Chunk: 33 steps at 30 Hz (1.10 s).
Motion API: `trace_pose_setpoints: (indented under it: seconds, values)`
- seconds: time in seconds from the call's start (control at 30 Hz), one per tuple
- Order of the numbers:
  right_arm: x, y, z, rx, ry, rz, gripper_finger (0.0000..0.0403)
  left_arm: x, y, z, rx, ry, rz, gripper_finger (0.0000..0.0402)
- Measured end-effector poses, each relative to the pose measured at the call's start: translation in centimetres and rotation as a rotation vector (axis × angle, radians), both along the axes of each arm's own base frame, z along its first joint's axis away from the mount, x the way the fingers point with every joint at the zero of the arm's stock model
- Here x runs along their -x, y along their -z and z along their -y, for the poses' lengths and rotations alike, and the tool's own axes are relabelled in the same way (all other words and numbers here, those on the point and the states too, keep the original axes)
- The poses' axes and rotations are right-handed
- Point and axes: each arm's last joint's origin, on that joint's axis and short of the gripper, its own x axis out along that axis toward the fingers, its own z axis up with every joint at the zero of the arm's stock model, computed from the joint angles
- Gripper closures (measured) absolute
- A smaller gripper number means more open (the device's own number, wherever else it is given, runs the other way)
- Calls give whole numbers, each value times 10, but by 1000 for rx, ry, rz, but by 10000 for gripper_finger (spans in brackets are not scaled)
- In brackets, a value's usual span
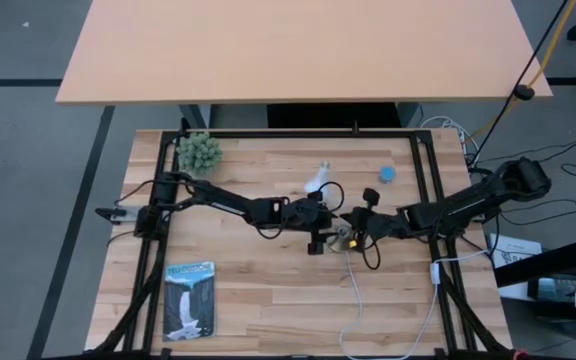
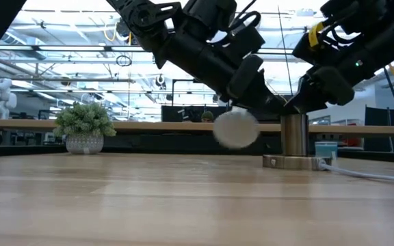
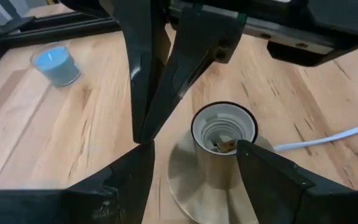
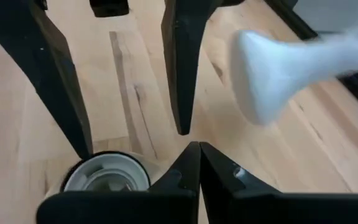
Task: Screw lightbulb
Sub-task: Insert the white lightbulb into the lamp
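Observation:
The white lightbulb is apart from both grippers, toward the table's far side. It shows blurred in the right wrist view and in the low view. I cannot tell whether it rests on the table. The metal socket stands upright on its round base at mid-table, its mouth empty. My left gripper is open and empty, with a finger on either side of the socket. My right gripper is shut and empty, its tips close beside the socket.
A white cord runs from the socket to the near edge. A blue candle stands at the far right, a small potted plant at the far left, and a picture card at the near left. A black frame edges the table.

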Motion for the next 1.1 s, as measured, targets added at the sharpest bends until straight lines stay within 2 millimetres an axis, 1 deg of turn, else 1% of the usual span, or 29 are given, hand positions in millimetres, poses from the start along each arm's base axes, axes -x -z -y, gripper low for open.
trace_pose_setpoints:
  seconds: [0.13, 0.2, 0.27, 0.37, 0.53, 0.57, 0.63, 0.73, 0.8, 0.87, 0.97, 1.03, 1.1]
  values:
    - [2, -3, -2, -21, -1, 12, 403, 0, 1, 3, -3, 2, -7, 170]
    - [4, -7, -4, -15, -16, 26, 403, 2, -2, 2, -23, -39, -18, 170]
    - [6, -13, -4, -14, -26, 52, 403, 6, -11, 0, -56, -116, -21, 170]
    - [11, -22, -3, -16, -22, 88, 403, 15, -30, -10, -68, -223, -27, 170]
    - [20, -34, -1, -32, -24, 131, 403, 34, -57, -29, -15, -297, -67, 170]
    - [21, -36, -1, -36, -24, 140, 403, 40, -58, -32, 0, -312, -77, 170]
    - [23, -38, 0, -46, -21, 148, 403, 52, -56, -39, 41, -340, -75, 170]
    - [25, -40, 1, -78, -4, 161, 403, 79, -37, -44, 122, -395, -96, 170]
    - [24, -39, 5, -108, 3, 154, 403, 98, -26, -46, 194, -426, -69, 170]
    - [23, -37, 11, -147, 8, 117, 403, 113, -17, -47, 275, -445, 7, 170]
    - [16, -43, 24, -200, 37, 42, 403, 132, -1, -45, 352, -475, 71, 170]
    - [7, -51, 35, -208, 55, 0, 403, 140, 4, -45, 382, -487, 101, 170]
    - [-5, -62, 47, -204, 53, -43, 403, 143, 8, -45, 395, -495, 109, 170]
